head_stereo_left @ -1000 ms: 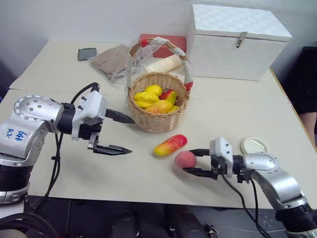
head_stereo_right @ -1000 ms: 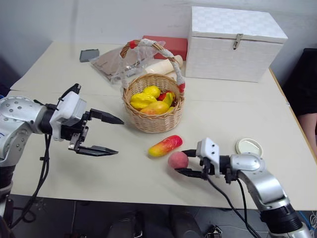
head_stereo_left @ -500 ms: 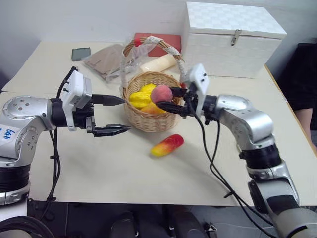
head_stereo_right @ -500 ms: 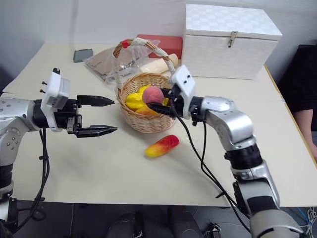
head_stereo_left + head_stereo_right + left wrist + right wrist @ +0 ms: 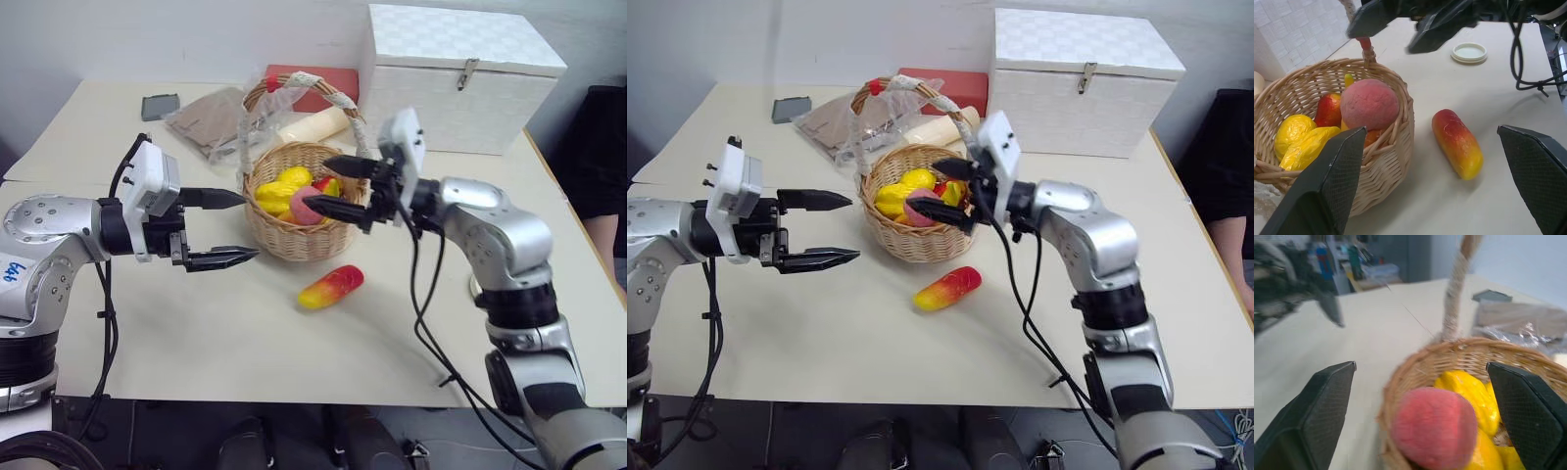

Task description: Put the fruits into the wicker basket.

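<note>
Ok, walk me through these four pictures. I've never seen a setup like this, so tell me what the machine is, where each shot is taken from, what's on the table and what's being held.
This is a two-armed robot standing at a table. Two pictures come from cameras in its head, looking down over both arms. The other two come from a camera on each wrist, looking out between that arm's two black fingers.

Each arm ends in a pinching tool. The left tool hangs open beside the basket and holds nothing. The right tool is open above the basket, with a peach lying in the basket just under it, on top of yellow and red fruits.

One mango lies on the table in front of the basket. Behind are a white box, a red box, a plastic bag and a small dark object. A white lid lies off to the side.
</note>
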Tool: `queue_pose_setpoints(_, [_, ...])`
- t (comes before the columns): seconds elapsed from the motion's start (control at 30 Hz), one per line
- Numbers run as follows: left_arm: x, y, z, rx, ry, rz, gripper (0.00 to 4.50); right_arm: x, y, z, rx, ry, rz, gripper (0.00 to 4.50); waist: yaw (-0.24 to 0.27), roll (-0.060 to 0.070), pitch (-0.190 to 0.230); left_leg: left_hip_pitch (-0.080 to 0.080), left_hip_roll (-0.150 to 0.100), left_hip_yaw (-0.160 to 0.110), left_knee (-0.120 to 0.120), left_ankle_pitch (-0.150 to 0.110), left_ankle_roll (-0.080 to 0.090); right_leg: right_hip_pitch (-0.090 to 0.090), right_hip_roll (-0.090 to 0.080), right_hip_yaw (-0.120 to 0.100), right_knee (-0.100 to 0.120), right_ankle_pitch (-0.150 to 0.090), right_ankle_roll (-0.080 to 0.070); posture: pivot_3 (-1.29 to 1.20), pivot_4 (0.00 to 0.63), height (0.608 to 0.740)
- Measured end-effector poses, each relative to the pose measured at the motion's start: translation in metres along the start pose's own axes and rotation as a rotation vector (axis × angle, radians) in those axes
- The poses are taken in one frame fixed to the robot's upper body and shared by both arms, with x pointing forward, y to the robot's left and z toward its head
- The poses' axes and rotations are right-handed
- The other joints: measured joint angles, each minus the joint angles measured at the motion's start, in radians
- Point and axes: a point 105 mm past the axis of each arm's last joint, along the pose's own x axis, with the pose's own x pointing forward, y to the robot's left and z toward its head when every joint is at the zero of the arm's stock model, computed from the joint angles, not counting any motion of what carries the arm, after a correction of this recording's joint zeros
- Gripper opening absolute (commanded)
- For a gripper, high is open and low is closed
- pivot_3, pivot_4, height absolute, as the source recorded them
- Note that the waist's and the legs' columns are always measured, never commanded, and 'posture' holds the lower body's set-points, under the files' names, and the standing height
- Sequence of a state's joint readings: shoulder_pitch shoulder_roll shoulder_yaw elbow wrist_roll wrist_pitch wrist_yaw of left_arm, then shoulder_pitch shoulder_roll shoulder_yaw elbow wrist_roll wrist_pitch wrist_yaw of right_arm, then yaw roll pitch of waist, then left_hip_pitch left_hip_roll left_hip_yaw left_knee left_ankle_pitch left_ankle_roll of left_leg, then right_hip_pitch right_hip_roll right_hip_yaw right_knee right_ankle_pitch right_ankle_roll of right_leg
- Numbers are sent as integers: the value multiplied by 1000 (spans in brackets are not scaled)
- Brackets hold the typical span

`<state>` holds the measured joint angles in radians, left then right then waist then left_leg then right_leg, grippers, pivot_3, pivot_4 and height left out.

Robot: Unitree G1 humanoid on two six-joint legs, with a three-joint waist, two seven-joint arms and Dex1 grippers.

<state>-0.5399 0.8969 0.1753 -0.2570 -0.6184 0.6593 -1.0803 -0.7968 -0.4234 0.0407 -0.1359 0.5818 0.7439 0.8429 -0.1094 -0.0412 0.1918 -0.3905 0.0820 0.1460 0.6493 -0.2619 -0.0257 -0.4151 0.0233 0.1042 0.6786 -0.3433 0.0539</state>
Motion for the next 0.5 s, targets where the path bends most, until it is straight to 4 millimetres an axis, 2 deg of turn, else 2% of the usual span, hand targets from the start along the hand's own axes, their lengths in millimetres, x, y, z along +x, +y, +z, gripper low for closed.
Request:
queue_pose_setpoints(0.1, [3,2,2,8,-12,-8,4500,-19,14,-2,29,6,19,4462,0,0,0,0,0,0,0,0,0,0,0,0,0,0,0,0,150,740])
queue_pose_setpoints(0.2, [5,4,2,5,-19,-20,4500,-65,17,-5,-40,94,-40,4462,11,0,0,0,0,-1,-1,0,0,1,0,-1,-4,0,0,0,150,740])
queue_pose_setpoints(0.27, [3,3,2,10,-6,-40,4500,-107,27,-25,-74,246,-62,4462,24,0,0,0,0,-2,-2,-1,0,3,0,-2,-8,0,1,0,150,740])
queue_pose_setpoints(0.37, [-1,5,0,8,9,-48,4500,-145,44,-45,-93,399,-34,4462,25,0,0,0,0,-1,-3,-2,1,4,0,-1,-10,0,2,0,150,740])
queue_pose_setpoints(0.43, [-1,2,0,16,18,-77,4500,-164,52,-48,-126,458,-18,4462,20,0,0,1,0,-1,-2,-2,1,5,0,0,-10,0,3,0,150,740])
queue_pose_setpoints(0.5, [0,-2,-2,20,36,-113,4500,-169,53,-44,-174,463,-18,4462,11,0,0,3,0,-1,-1,-2,2,7,0,0,-9,1,4,0,150,740])
